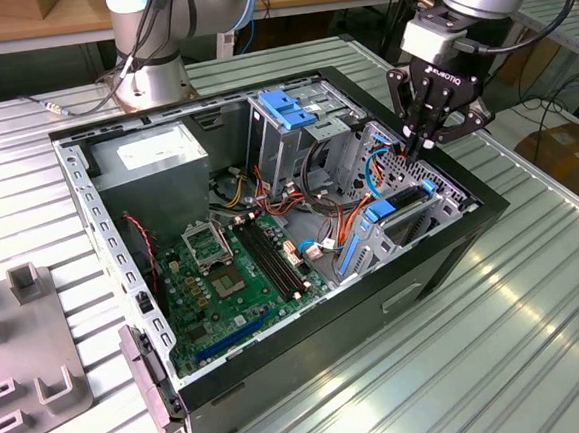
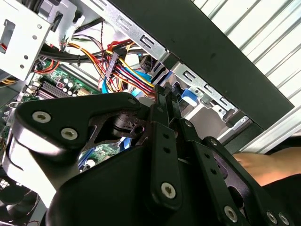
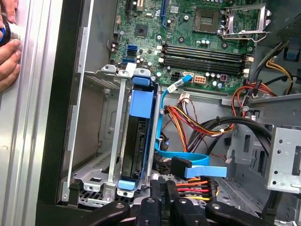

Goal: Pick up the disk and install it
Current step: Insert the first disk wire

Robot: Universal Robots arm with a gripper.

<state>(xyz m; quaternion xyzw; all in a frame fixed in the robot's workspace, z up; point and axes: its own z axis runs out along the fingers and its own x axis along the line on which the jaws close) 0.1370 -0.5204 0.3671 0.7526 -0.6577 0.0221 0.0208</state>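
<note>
One gripper [image 1: 423,148] is seen in the exterior view, lowered into the open computer case [image 1: 453,254] at the corner toward the exterior view's right. Its fingers are drawn together to a narrow point, with a slight gap between them; the jaws are judged closed on something small. The disk [image 3: 137,141] is seen in the first wrist view standing on edge in a metal bay [image 3: 113,155] beside the case wall, its blue side rails capped by a blue tab at either end. The closed fingertips [image 3: 162,188] are found just beside the near end of the disk, at the edge of the bay; contact cannot be confirmed. In the exterior view the disk [image 1: 404,199] is recorded directly below the gripper, seated among blue rails. A flat blue cable [image 3: 193,162] and a bundle of coloured wires [image 3: 202,127] are noted next to the bay, and the motherboard [image 3: 188,42] beyond it. A person's hand [image 3: 8,56] is seen resting on the table outside the case.
</note>
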